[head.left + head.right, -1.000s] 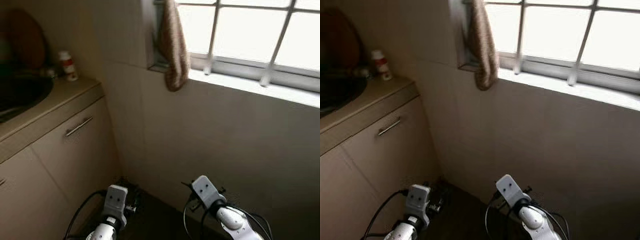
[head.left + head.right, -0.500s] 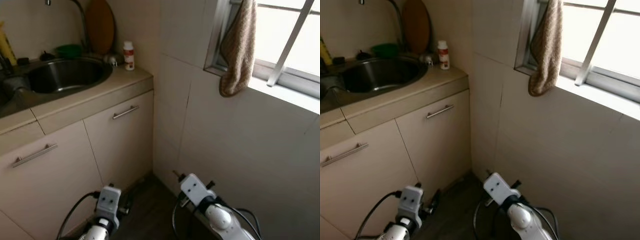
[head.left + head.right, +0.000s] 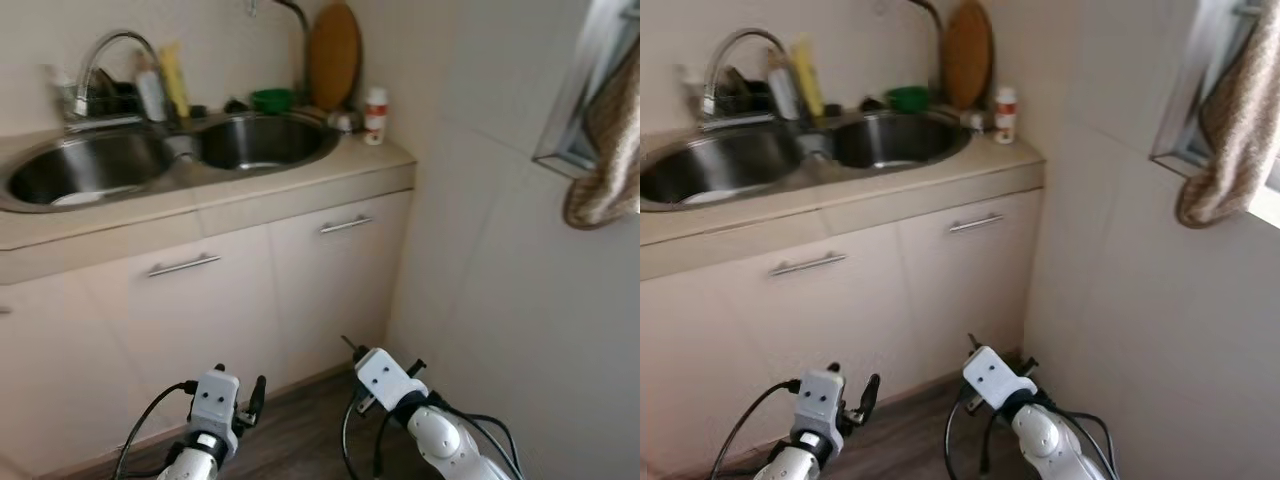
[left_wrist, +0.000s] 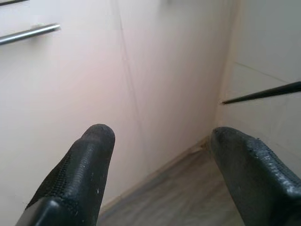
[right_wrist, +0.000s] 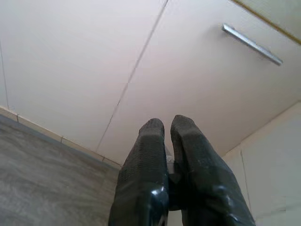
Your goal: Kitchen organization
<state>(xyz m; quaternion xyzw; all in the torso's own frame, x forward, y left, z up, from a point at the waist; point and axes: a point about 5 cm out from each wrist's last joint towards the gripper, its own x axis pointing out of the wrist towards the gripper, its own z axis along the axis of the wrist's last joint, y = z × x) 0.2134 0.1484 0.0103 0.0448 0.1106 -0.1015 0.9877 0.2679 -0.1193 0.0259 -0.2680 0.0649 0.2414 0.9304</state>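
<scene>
A double sink [image 3: 150, 165] is sitting in the worktop [image 3: 300, 180] at 11 o'clock, while the left gripper [image 4: 160, 155] is hanging released and the right gripper [image 5: 162, 155] clenched empty, both idling low for walking.

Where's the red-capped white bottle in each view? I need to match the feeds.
Left eye view: bottle upper middle, on the counter's right end, beside the brown board.
Right eye view: same spot, upper middle.
Left wrist view: aimed lower, at the cabinet doors.
Right wrist view: also aimed at the cabinet doors.
Shared landmark: the doors' metal bar handles.
</scene>
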